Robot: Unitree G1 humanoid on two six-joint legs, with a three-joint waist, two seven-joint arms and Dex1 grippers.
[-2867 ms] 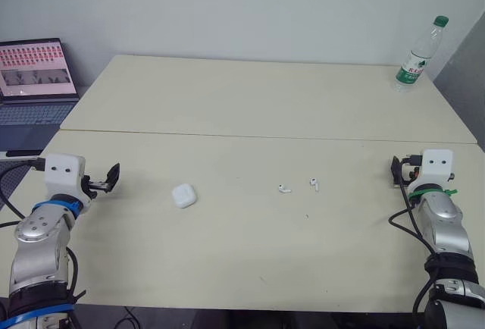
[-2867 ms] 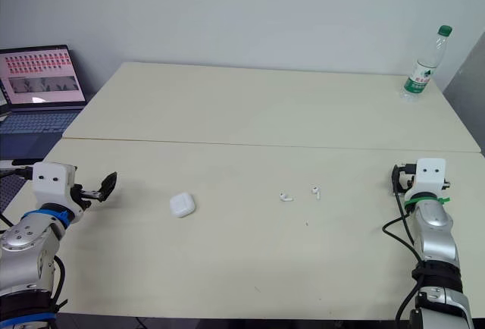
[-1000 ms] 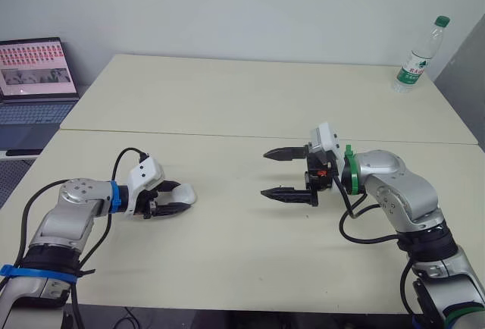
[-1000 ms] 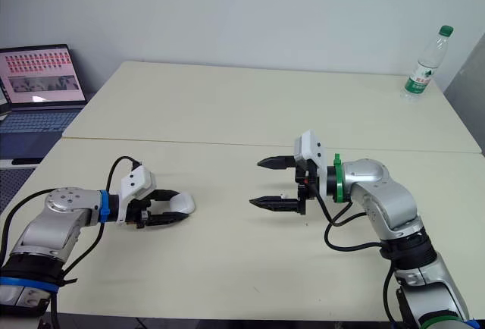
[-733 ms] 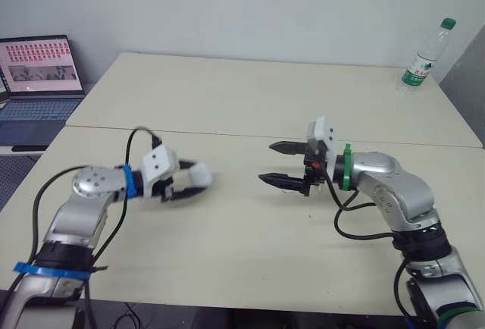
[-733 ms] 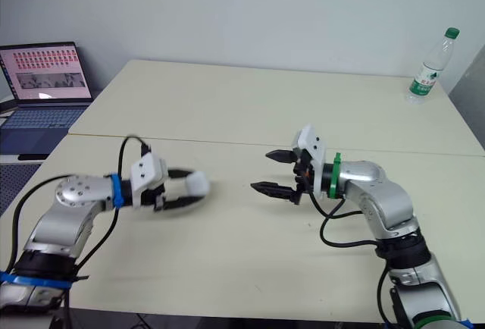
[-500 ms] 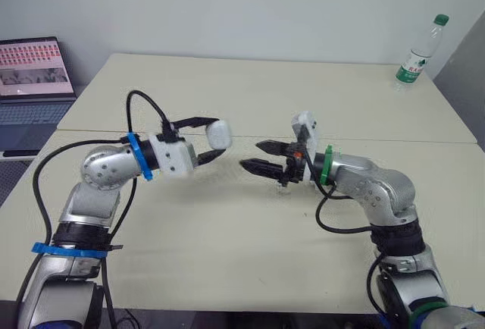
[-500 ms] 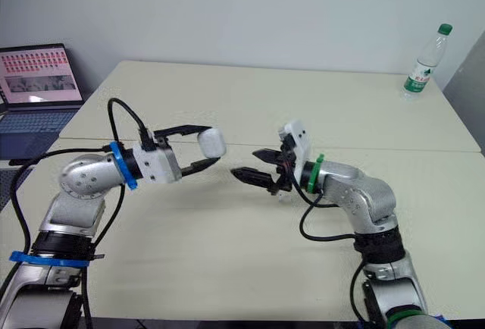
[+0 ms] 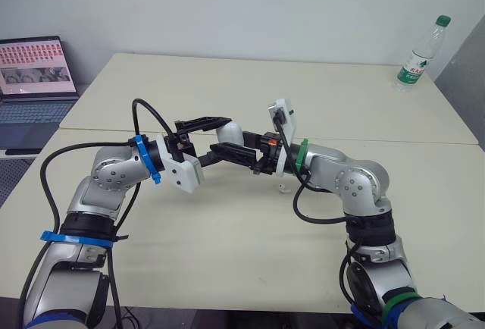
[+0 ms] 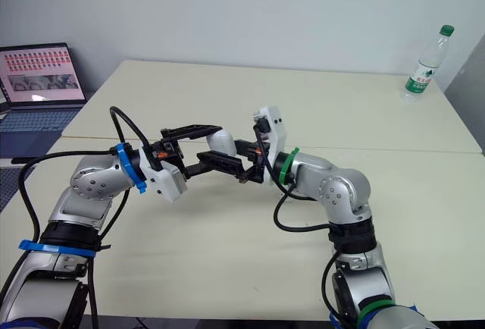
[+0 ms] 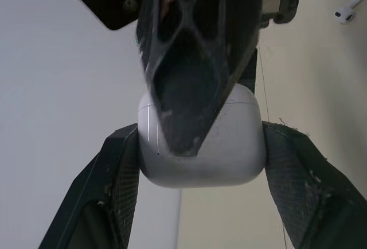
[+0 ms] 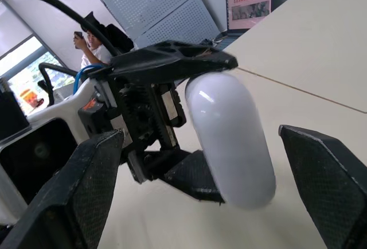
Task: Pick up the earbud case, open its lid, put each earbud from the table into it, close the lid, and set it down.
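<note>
White earbud case point(image 11: 229, 151) in left hand point(image 11: 200, 160), right hand point(image 12: 200, 137) spread, one earbud point(image 9: 283, 187)

Soft, even room light falls on the pale cream desk point(image 9: 250, 261), and the shadows on it are faint and diffuse. In the right wrist view the glossy white rounded earbud case point(image 12: 229, 140) shows a mild sheen, perhaps from overhead lamps. There the background window point(image 12: 20, 77) glares bright and out of focus.
</note>
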